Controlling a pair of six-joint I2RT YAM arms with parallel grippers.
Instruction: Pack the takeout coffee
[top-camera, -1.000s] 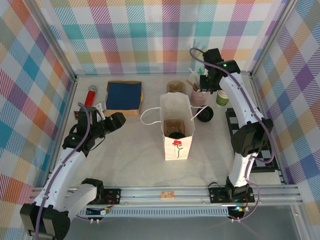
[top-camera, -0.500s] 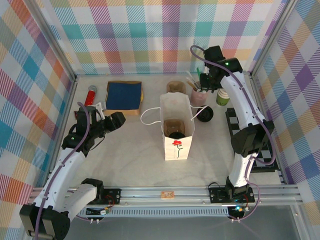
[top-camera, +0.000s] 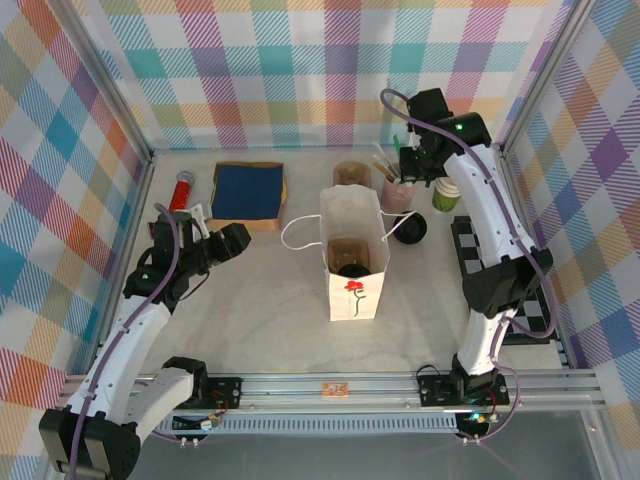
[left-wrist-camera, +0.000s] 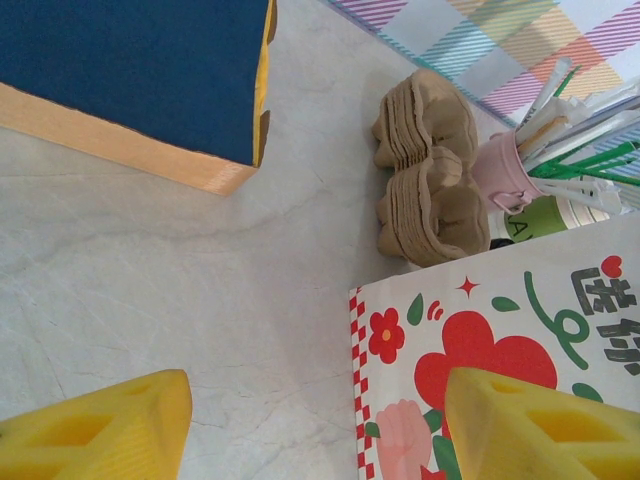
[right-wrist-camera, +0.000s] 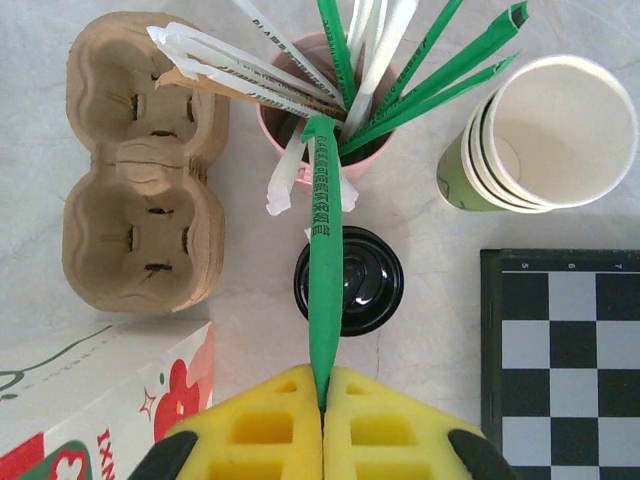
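Right gripper (right-wrist-camera: 322, 388) pinching green paper-wrapped straw (right-wrist-camera: 325, 250) above pink cup of straws (right-wrist-camera: 265, 120); left gripper (left-wrist-camera: 318, 420) spread beside white flowered paper bag (left-wrist-camera: 500, 340).

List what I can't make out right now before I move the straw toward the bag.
- Top external: the walls of the bag hide the takeout coffee below its dark lid.
- Top external: the right pincer is too small to read its grip.
- Right wrist: the green straw crosses the loose black lid, covering its middle.
- Left wrist: the frame edges cut off the bag, so its mouth is out of frame.
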